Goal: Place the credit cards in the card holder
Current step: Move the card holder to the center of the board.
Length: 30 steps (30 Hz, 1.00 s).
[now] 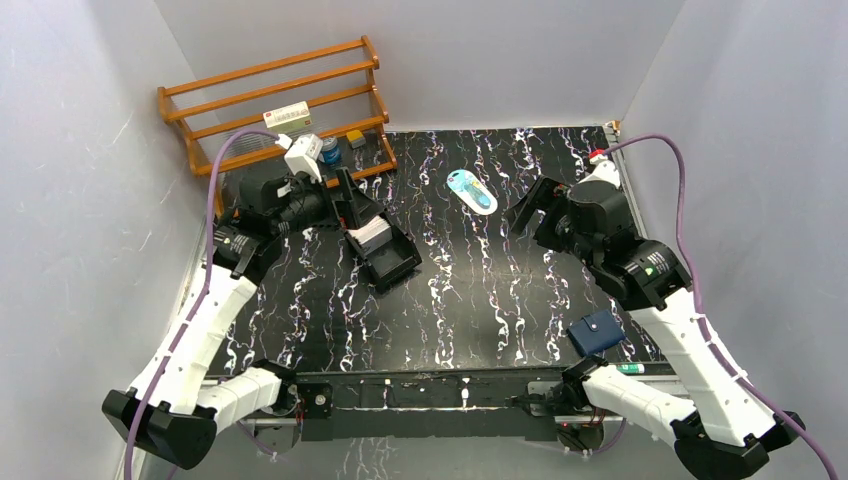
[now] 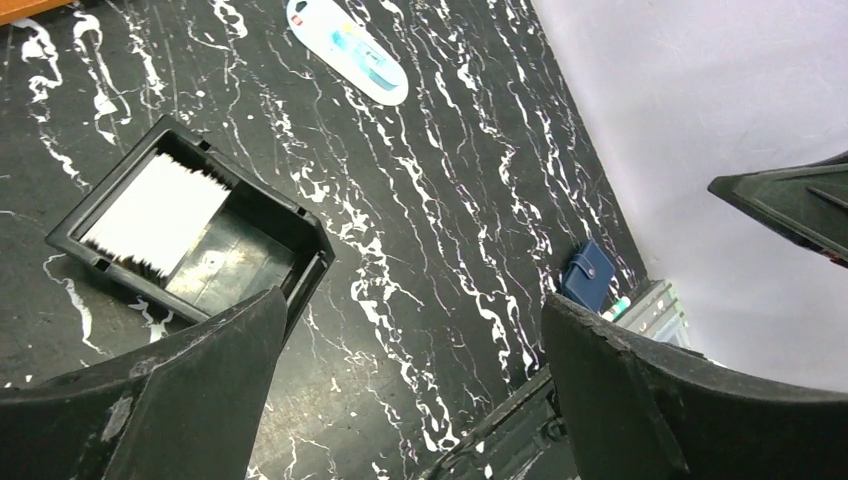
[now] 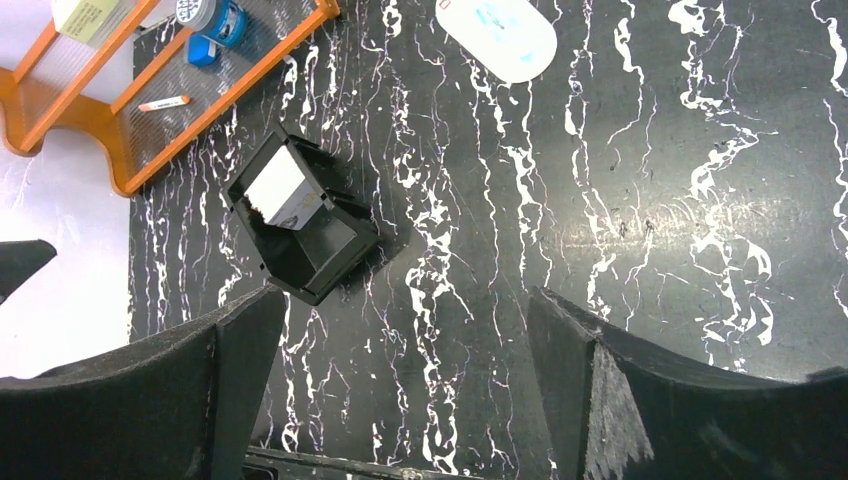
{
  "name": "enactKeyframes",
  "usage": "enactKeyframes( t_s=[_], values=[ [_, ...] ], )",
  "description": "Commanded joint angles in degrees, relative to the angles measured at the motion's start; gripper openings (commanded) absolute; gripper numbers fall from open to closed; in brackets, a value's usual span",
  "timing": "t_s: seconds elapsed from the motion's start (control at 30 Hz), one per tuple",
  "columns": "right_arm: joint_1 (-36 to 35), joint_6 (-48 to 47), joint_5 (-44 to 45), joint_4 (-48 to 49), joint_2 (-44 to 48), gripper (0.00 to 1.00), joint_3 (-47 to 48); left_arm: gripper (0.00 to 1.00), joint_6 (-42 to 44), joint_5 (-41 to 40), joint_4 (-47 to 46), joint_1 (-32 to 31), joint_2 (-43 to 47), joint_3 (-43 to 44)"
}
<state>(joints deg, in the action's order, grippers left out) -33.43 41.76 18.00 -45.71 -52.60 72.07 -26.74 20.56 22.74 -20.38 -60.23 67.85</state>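
Note:
The credit cards (image 1: 372,232) show as a pale row standing on edge in one end of a black open tray (image 1: 400,272) left of the table's middle. The row (image 2: 155,215) is also in the left wrist view and in the right wrist view (image 3: 282,188). The card holder (image 1: 596,333), a navy wallet folded shut, lies near the front right edge beside the right arm, and shows small (image 2: 588,275) from the left wrist. My left gripper (image 1: 345,197) hovers over the tray's far end, open (image 2: 412,300) and empty. My right gripper (image 1: 538,212) hangs open (image 3: 405,295) and empty at the right.
A wooden rack (image 1: 280,100) stands at the back left with a white box (image 1: 287,117) and small blue items on it. An oval blue-and-white packet (image 1: 471,190) lies at mid-back. Grey walls close in three sides.

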Motion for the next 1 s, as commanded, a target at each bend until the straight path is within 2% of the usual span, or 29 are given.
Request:
enactKeyframes(
  t_s=[0.0,0.2,0.43,0.5,0.6,0.67,0.77,0.97],
  values=[
    [0.2,-0.5,0.0,4.6,1.2,0.98,-2.0,0.99,0.3,-3.5,-1.4,0.1,2.4,-2.5],
    [0.2,1.1,5.3,7.0,2.9,0.98,-9.9,0.99,1.1,-6.8,-1.4,0.1,3.1,-7.7],
    [0.2,6.0,13.1,1.5,-4.9,0.98,-11.9,0.99,3.2,-11.2,-1.9,0.2,3.0,-12.3],
    [0.3,8.9,16.5,-0.9,-7.4,0.96,-11.9,0.99,3.7,-13.5,-1.5,0.2,3.1,-13.4],
    [1.5,15.4,22.1,-5.1,-10.0,0.86,-12.4,0.99,3.8,-17.0,-1.1,0.1,3.4,-15.2],
    [4.2,17.4,23.7,-6.4,-11.2,0.81,-13.0,0.99,2.8,-19.6,-1.6,0.2,4.1,-16.8],
    [11.1,17.8,21.6,-5.9,-12.0,0.75,-14.6,0.99,1.7,-21.5,-3.7,0.1,6.4,-20.0],
    [27.0,20.4,13.9,-4.7,-13.0,0.75,-19.9,0.99,5.1,-18.3,-7.4,0.2,11.1,-24.4]
  ],
)
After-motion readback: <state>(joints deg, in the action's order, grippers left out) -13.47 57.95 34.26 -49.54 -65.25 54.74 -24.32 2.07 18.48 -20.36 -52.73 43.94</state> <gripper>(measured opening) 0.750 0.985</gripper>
